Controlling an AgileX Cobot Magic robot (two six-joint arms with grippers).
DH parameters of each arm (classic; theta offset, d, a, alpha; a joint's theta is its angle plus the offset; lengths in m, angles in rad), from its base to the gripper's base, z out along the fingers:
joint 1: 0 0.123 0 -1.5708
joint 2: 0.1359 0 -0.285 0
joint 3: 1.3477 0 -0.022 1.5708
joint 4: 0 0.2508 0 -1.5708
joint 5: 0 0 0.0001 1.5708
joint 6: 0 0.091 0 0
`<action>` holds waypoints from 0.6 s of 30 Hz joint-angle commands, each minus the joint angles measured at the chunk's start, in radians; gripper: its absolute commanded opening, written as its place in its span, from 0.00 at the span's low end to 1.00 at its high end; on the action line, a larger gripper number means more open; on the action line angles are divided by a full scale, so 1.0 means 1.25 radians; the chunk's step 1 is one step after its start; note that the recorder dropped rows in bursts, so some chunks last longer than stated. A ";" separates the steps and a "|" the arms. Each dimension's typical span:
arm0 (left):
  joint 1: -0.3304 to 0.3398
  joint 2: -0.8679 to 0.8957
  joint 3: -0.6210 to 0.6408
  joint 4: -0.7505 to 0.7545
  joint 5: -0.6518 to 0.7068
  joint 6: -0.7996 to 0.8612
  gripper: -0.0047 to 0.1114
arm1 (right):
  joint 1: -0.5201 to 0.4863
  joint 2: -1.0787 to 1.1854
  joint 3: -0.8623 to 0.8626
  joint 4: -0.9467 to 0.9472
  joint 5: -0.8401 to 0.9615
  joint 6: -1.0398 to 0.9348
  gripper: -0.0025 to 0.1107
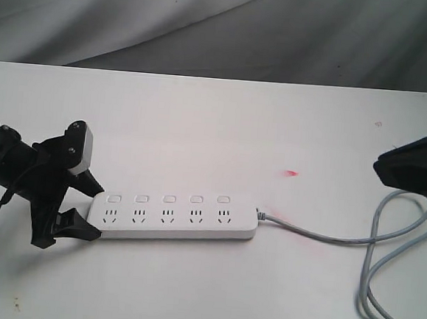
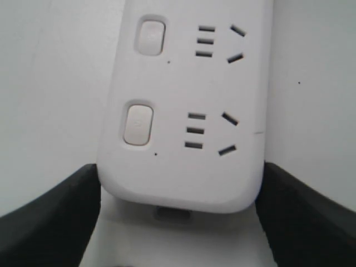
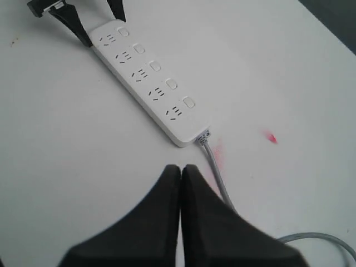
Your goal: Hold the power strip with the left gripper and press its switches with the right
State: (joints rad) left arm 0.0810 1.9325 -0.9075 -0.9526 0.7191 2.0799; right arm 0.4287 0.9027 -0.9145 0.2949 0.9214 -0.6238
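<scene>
The white power strip [image 1: 175,219] lies flat on the white table, its switches [image 1: 169,199] in a row above the sockets. My left gripper [image 1: 98,212] straddles the strip's left end. In the left wrist view both black fingers [image 2: 67,217] press against the sides of the power strip [image 2: 183,111], and two switches [image 2: 137,123] show. My right gripper [image 1: 379,167] hovers at the far right, apart from the strip. Its fingers are shut together with nothing between them [image 3: 181,167], short of the cable end of the power strip [image 3: 150,83]. The left gripper [image 3: 104,31] shows at the strip's far end.
The thin grey cable [image 1: 385,239] runs from the strip's right end and loops near the table's right edge. A small red mark [image 1: 292,172] sits on the table behind the strip. Grey cloth hangs behind the table's far edge.
</scene>
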 commanded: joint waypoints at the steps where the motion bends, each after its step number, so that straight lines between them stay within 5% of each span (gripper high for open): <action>1: 0.001 0.000 -0.004 -0.003 0.009 -0.003 0.56 | 0.003 -0.022 0.005 0.000 -0.015 0.006 0.02; 8: 0.001 0.000 -0.004 -0.003 0.009 -0.001 0.56 | 0.001 -0.023 0.010 -0.034 -0.026 0.034 0.02; 10: 0.001 0.000 -0.004 -0.003 0.009 -0.001 0.56 | 0.000 -0.063 0.014 -0.123 -0.064 0.167 0.02; 14: 0.001 0.000 -0.004 -0.003 0.009 -0.003 0.56 | -0.027 -0.179 0.134 -0.245 -0.328 0.376 0.02; 18: 0.001 0.000 -0.004 -0.003 0.009 -0.003 0.56 | -0.149 -0.302 0.317 -0.200 -0.531 0.379 0.02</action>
State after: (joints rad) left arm 0.0810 1.9325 -0.9075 -0.9526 0.7191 2.0799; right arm 0.3058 0.5868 -0.6059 0.0160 0.3641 -0.1641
